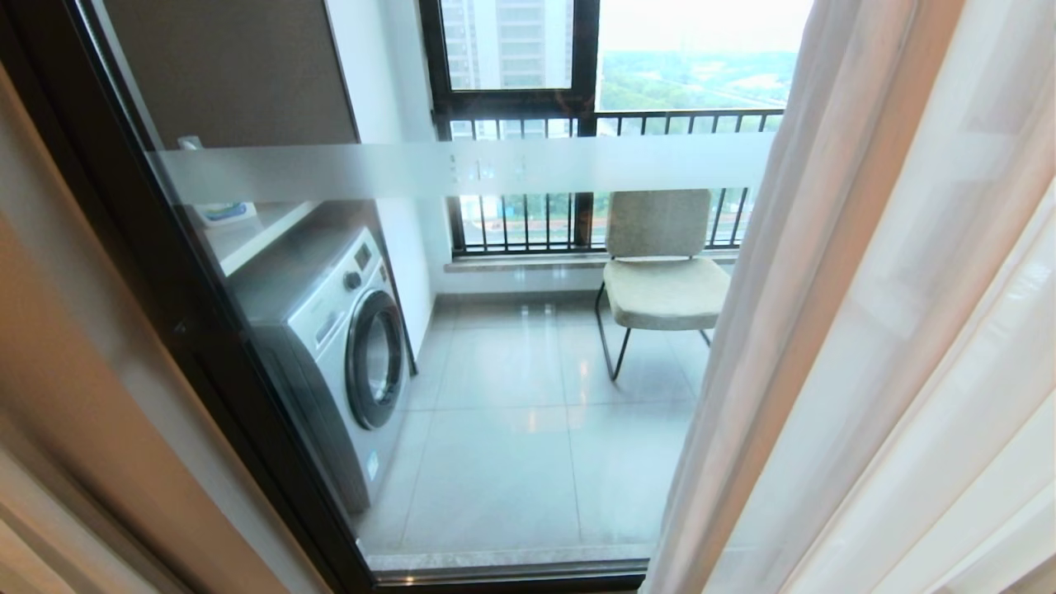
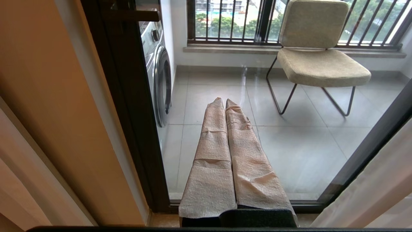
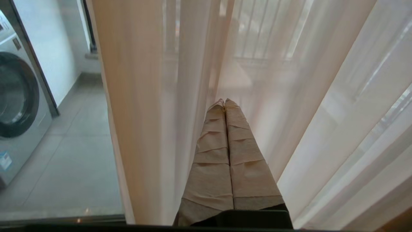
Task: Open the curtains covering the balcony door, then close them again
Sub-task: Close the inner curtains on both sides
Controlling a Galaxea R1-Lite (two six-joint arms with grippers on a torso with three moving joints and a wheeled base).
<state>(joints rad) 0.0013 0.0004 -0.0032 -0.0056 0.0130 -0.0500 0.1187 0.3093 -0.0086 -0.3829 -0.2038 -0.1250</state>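
The curtains [image 1: 866, 330], sheer white with a beige fold, hang bunched on the right of the head view and cover that side of the balcony door [image 1: 495, 412]. The rest of the glass is bare, with its frosted band [image 1: 462, 167] and black frame [image 1: 165, 313]. Neither gripper shows in the head view. In the right wrist view my right gripper [image 3: 224, 101] is shut, its taped fingers pressed together with nothing between them, and it points at the curtains' folds [image 3: 138, 112]. In the left wrist view my left gripper [image 2: 224, 100] is shut and empty, facing the bare glass [image 2: 305, 145].
Behind the glass stand a washing machine [image 1: 346, 346] on the left and a beige chair [image 1: 660, 280] in front of a black-framed window with railing bars [image 1: 577, 124]. A beige wall panel [image 1: 66, 412] runs along the door frame's left.
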